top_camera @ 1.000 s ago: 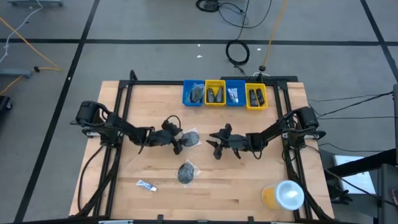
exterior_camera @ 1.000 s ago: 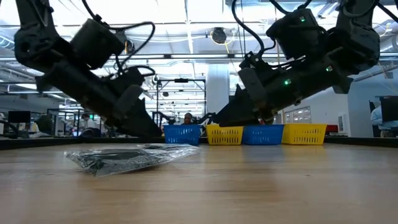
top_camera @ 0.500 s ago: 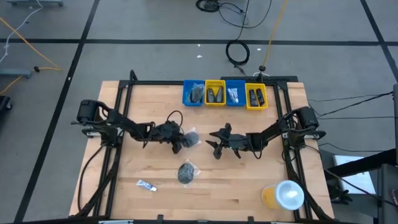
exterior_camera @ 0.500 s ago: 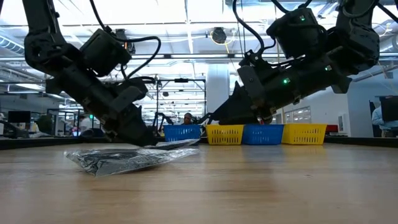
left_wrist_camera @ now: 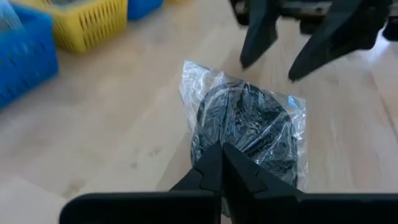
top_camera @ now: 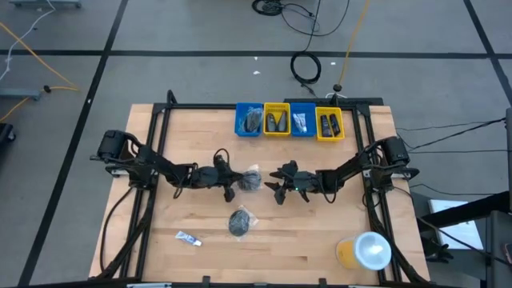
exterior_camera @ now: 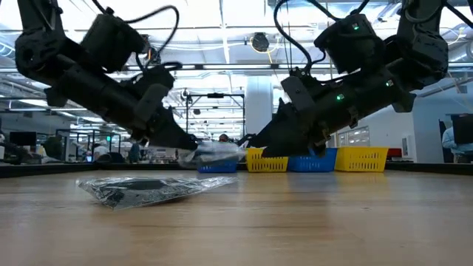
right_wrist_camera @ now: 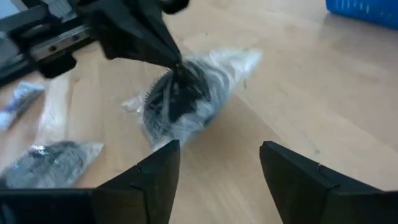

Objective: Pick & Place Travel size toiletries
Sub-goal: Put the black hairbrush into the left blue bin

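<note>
From above, the left gripper (top_camera: 230,182) pinches a clear-wrapped dark round piece (top_camera: 250,180) at mid-table, beside the right gripper (top_camera: 277,182). At table level, the packet (exterior_camera: 214,154) hangs off the wood. The right wrist camera shows its own fingers (right_wrist_camera: 297,180) spread wide, empty.

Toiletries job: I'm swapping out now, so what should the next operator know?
Left tool: shut on a clear-wrapped dark round piece, lifted off the table mid-table.
Right tool: open, empty, facing that piece.
Done: the blue and yellow bins at the far edge already hold items.
Left: the held piece, a second wrapped piece and a small sachet near the front edge.
</note>
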Controlling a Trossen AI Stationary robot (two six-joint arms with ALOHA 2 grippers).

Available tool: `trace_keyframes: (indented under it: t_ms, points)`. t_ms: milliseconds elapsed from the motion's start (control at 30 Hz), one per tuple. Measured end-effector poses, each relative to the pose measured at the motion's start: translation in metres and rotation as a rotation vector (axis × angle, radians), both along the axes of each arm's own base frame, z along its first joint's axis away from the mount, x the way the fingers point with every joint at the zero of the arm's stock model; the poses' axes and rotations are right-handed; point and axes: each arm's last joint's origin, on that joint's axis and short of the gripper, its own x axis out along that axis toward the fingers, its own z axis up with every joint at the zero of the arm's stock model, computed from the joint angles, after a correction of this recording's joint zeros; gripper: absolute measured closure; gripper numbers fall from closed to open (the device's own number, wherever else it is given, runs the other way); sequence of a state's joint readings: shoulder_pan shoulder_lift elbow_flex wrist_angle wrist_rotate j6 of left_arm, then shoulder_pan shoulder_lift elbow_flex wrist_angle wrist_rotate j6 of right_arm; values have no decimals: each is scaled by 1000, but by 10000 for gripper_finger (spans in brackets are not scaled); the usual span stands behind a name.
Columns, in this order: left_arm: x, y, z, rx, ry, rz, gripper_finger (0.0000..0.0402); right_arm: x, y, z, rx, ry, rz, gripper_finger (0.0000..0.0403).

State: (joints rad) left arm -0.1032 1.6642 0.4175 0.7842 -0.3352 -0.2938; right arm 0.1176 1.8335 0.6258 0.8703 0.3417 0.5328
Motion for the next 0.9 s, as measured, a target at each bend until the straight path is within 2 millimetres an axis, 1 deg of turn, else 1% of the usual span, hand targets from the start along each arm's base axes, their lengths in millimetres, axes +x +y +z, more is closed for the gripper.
trace_keyframes:
  t_ms: [167,300,467,567,767,833,900]
  points:
    - [0,-13,5,116,-38,26,399,1,-4,2,37,-27,-23,166]
    - [-1,-19,7,148,-52,26,397,4,-3,8,53,-94,8,177]
    - [0,-22,11,146,-93,21,396,9,-2,14,61,-129,20,207]
    - [1,-23,13,142,-114,19,393,18,-1,17,70,-152,56,224]
    - [1,-27,15,136,-141,8,397,40,2,6,61,-133,104,267]
    - [0,-28,15,136,-138,3,393,43,2,0,47,-108,109,292]
    - [0,-28,14,137,-133,0,390,45,2,-2,31,-101,119,324]
